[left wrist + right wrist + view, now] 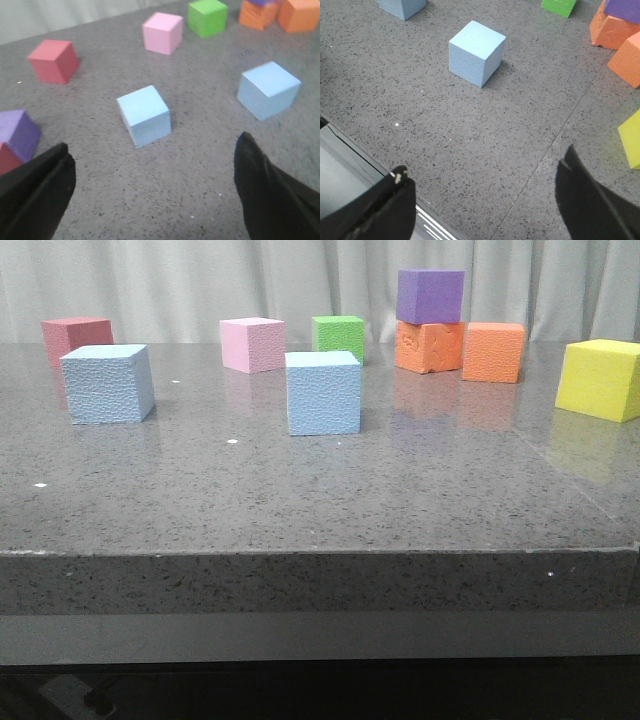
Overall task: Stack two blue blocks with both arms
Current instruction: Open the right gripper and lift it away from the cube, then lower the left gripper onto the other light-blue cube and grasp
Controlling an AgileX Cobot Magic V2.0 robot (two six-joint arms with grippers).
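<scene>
Two sky-blue blocks stand apart on the grey table: one at the left [107, 384], one near the middle [323, 392]. Neither gripper shows in the front view. In the left wrist view my left gripper [153, 160] is open and empty, above the table just short of the left blue block [145, 115]; the middle block [268, 90] lies further off. In the right wrist view my right gripper [484, 162] is open and empty over the table's front edge, well short of the middle blue block [477, 52]; the left block [402, 6] is partly cut off.
Red [75, 337], pink [253, 344] and green [338, 337] cubes stand at the back. A purple cube [430, 295] sits on an orange one [430, 347], beside another orange cube [493, 351]. A yellow cube [600, 379] stands far right. Another purple cube [17, 132] shows by my left finger.
</scene>
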